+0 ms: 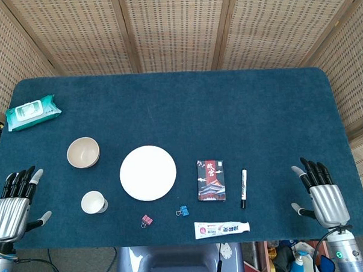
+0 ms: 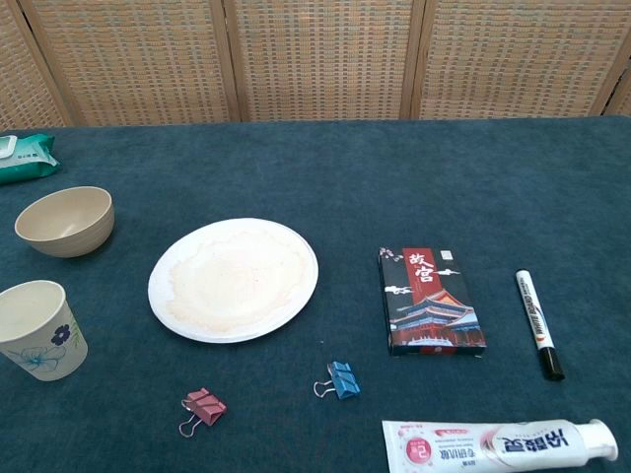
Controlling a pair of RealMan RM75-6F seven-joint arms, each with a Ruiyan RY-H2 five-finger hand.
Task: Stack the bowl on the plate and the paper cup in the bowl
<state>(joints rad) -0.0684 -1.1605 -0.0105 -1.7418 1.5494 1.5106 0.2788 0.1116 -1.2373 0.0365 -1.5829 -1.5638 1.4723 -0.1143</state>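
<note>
The toothpaste tube (image 2: 498,445) lies nearest the camera, flat along the front edge of the table (image 1: 179,94), cap end to my right. Just behind it and to my left are two binder clips, one blue (image 2: 341,379) and one pink (image 2: 202,409), both loose on the dark blue cloth and apart from each other.

My left hand (image 1: 14,206) is held up over the front left edge of the table, palm down, fingers spread and extended forward, holding nothing. My right hand (image 1: 321,190) is held up over the front right edge in the same attitude: fingers apart, thumb out to the side, nothing in it. Neither hand touches any object. Neither hand appears in the chest view.

Task items, all on my left half of the table:
- The plate (image 2: 234,279), white and round, lies flat near the centre, with nothing on it.
- The bowl (image 2: 65,221), beige, stands upright behind and to the left of the plate, apart from it.
- The paper cup (image 2: 37,329), upright with a flower print, stands in front of the bowl and left of the plate, touching neither.

Other items: a card box (image 2: 430,301) right of the plate, a black marker (image 2: 538,323) further right, and a pack of wet wipes (image 1: 33,113) at the far left.
</note>
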